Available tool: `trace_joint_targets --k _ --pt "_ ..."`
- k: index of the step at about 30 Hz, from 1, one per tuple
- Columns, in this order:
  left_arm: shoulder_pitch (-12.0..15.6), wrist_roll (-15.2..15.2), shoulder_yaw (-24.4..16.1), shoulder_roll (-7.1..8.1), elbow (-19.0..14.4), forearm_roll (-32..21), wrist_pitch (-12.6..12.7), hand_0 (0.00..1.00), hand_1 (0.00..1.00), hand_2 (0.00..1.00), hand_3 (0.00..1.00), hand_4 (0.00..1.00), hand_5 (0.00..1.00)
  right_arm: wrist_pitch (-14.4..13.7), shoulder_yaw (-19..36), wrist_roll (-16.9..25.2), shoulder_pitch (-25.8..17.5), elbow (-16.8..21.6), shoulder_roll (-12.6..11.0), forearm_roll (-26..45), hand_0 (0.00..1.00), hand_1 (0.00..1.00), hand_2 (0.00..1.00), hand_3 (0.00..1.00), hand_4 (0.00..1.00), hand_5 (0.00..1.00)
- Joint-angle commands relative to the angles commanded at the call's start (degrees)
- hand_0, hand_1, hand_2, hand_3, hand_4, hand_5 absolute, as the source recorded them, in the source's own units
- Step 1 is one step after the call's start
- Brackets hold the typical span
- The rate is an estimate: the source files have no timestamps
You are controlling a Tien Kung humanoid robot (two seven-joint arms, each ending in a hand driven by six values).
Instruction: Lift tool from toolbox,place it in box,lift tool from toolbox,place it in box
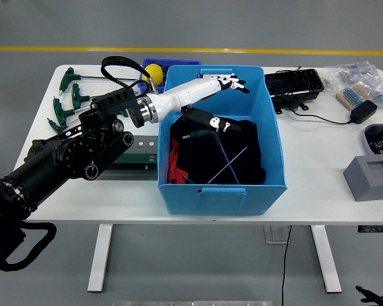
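The big blue box [276,137] stands mid-table with black and red cloth in its bottom. Two long T-handle hex keys [226,163] with green handles lie crossed on that cloth. My left hand [230,102], on a white forearm, hovers over the box's far half with fingers [235,82] spread and the thumb [210,121] lower down, holding nothing. More green-handled hex keys [66,97] lie at the table's far left. The dark green tool holder [135,155] sits left of the box, partly behind my black arm. Only the tip of my right hand is in sight, at the bottom right.
A small blue bin holding a yellow ball [153,71] sits behind the box's left corner. To the right are a black tray [295,83], a power adapter with cable [364,111], bagged brushes [354,83] and a grey foam block [370,178].
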Motion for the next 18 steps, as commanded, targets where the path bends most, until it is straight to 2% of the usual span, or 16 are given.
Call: trace_joint_targets --k 2,3,5,7,8,10,12,14,15,18 --pt "3.2 1.1 -5.1 0.47 -4.8 -1.3 -1.8 0.857 0.903 0.939 0.809 0.997 0.678 -0.1 -0.1 0.1 -0.1 -0.1 0.0 0.3 0.631 0.599 0.664 0.541 0.785 0.663" --pt "5.5 2.5 -8.0 0.83 -7.8 -2.9 -3.3 0.800 0.819 0.847 0.752 0.980 0.680 -0.1 -0.2 0.2 -0.2 -0.1 0.0 0.5 0.629 0.596 0.664 0.541 0.785 0.663" --pt "8.2 4.9 -12.0 1.18 -11.5 -4.8 -5.3 0.800 0.819 0.847 0.752 0.980 0.680 -0.1 -0.2 0.3 -0.3 -0.1 0.0 0.6 0.629 0.596 0.664 0.541 0.785 0.663" --pt "11.8 8.9 -15.8 1.47 -15.0 -7.3 -8.2 0.800 0.819 0.847 0.752 0.980 0.680 -0.1 -0.3 0.4 -0.3 -0.1 0.0 0.5 0.629 0.596 0.664 0.541 0.785 0.663" --pt "13.4 10.8 -17.2 1.58 -16.2 -8.7 -9.2 0.777 0.785 0.795 0.705 0.949 0.667 -0.1 -0.3 0.4 -0.4 -0.1 0.0 0.5 0.625 0.596 0.664 0.541 0.785 0.663" --pt "16.8 15.1 -20.0 1.62 -18.2 -12.6 -11.2 0.777 0.785 0.795 0.705 0.949 0.667 -0.1 -0.2 0.4 -0.4 -0.1 0.0 0.4 0.625 0.596 0.664 0.541 0.785 0.663" --pt "20.9 19.8 -22.4 1.99 -20.2 -17.5 -11.7 0.777 0.785 0.795 0.705 0.949 0.667 -0.1 -0.2 0.4 -0.6 -0.2 0.1 0.4 0.625 0.596 0.664 0.541 0.785 0.663" --pt "24.4 23.3 -24.0 2.49 -21.9 -22.0 -11.9 0.777 0.785 0.795 0.705 0.949 0.667 -0.1 -0.1 0.4 -0.8 -0.2 0.1 0.3 0.625 0.596 0.664 0.541 0.785 0.663" --pt "25.8 24.3 -24.6 2.60 -22.4 -23.8 -12.0 0.755 0.752 0.791 0.703 0.958 0.687 -0.1 -0.2 0.4 -0.8 -0.2 0.2 0.4 0.624 0.597 0.662 0.541 0.785 0.662" --pt "31.4 27.2 -28.2 2.56 -25.0 -29.9 -11.1 0.755 0.752 0.791 0.703 0.958 0.687 -0.2 -0.3 0.5 -1.0 -0.3 0.3 0.7 0.624 0.597 0.662 0.541 0.785 0.662"
